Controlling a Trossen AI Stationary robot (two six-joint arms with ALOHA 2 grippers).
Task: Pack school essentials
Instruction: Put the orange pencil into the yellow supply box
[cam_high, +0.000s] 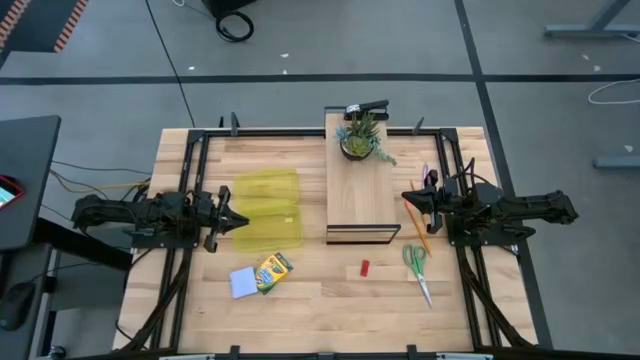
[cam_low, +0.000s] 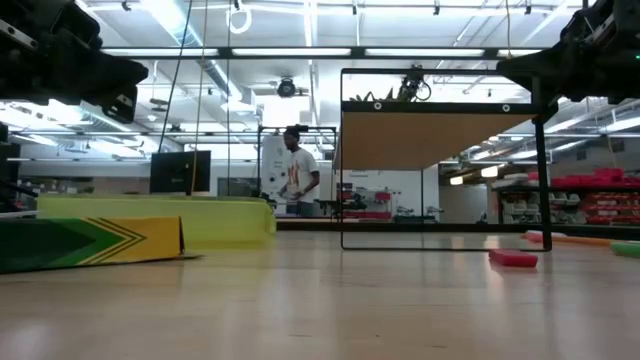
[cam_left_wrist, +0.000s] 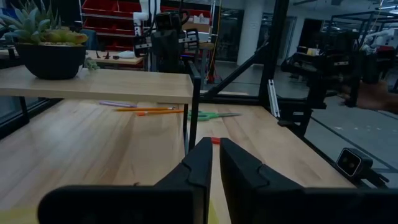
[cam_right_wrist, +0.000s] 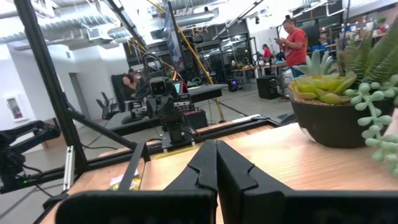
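In the high view the green-handled scissors (cam_high: 418, 268), the orange pencil (cam_high: 417, 226) and the thin purple pen (cam_high: 425, 178) lie flat on the table's right side. The tiny red block (cam_high: 365, 268) lies near the middle. The crayon box (cam_high: 272, 270) and the pale blue notepad (cam_high: 243, 282) lie side by side toward the near left. My left gripper (cam_high: 240, 221) is shut and hovers over the left edge of the yellow case (cam_high: 270, 210). My right gripper (cam_high: 408, 196) is shut and hovers high above the pencil's far end. Both are raised clear of the table in the low view.
A raised wooden shelf (cam_high: 362, 185) on a black frame stands at the table's middle, with a potted plant (cam_high: 362, 138) on its far end. The yellow translucent case lies left of it. People stand in the room beyond the table (cam_low: 297, 172).
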